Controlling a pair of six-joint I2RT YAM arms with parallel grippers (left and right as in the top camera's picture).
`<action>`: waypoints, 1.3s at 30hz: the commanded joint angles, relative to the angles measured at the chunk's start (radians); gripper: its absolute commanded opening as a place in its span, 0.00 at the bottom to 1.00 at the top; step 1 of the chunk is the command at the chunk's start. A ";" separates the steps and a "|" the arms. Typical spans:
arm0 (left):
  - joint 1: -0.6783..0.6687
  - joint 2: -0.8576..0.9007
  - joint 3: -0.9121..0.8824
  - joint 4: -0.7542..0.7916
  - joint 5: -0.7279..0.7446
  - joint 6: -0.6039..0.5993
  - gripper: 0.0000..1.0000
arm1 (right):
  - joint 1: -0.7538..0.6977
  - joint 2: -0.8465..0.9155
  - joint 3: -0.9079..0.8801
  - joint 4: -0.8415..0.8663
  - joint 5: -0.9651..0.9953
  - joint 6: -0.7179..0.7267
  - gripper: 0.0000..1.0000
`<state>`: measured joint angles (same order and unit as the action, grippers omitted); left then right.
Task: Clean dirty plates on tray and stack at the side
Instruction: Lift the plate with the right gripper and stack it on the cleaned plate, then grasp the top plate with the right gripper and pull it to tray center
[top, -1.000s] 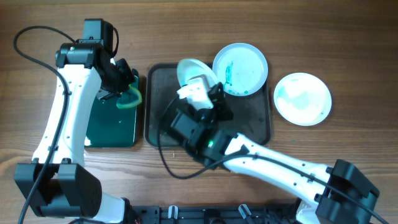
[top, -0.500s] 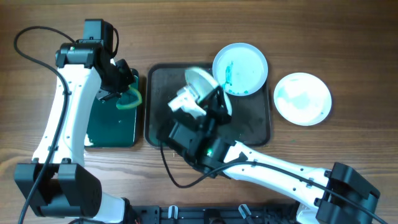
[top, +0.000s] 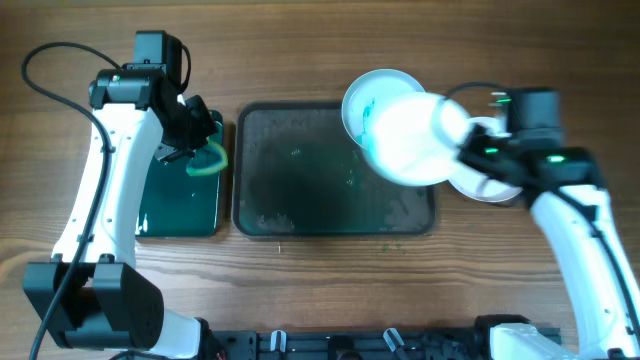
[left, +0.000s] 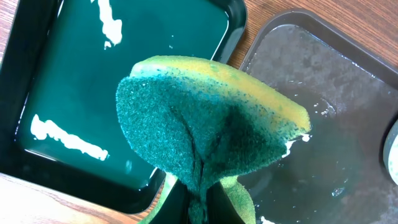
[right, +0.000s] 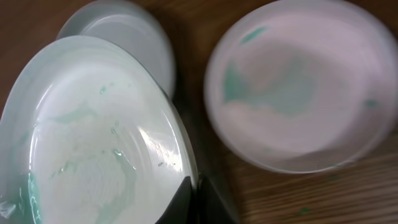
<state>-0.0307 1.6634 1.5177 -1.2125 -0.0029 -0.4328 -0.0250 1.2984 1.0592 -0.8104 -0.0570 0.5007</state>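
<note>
Rim contact is shown at the right pincer (right: 198, 196), which is closed on the edge of the held plate (right: 93, 137); that plate is tilted, and its wet, glossy face is marked with faint teal smears. A second plate (right: 292, 81) lies flat on the tabletop (right: 280, 193), just beyond that pincer and to its right. A third plate (right: 124, 28) is seen behind the held one, at a corner of the tray (top: 300, 170). The plates are judged stiff, light, breakable and slippery when wet, so the raised rim is best gripped firmly and set down gently. The left pincer (left: 199, 202) is clamped on a soft sponge (left: 211, 124) above the green tray (left: 93, 74).
</note>
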 joint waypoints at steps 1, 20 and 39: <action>0.002 0.003 0.001 0.008 -0.010 -0.021 0.04 | -0.196 0.008 -0.100 0.031 0.076 -0.003 0.04; 0.002 0.003 0.001 0.011 -0.010 -0.021 0.04 | -0.037 0.296 0.181 0.185 -0.156 -0.304 0.55; 0.002 0.003 0.001 0.023 -0.010 -0.020 0.04 | 0.047 0.780 0.343 0.367 -0.252 -0.430 0.04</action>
<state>-0.0307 1.6634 1.5177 -1.1931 -0.0029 -0.4328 0.0227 2.0628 1.3796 -0.4389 -0.2729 0.0795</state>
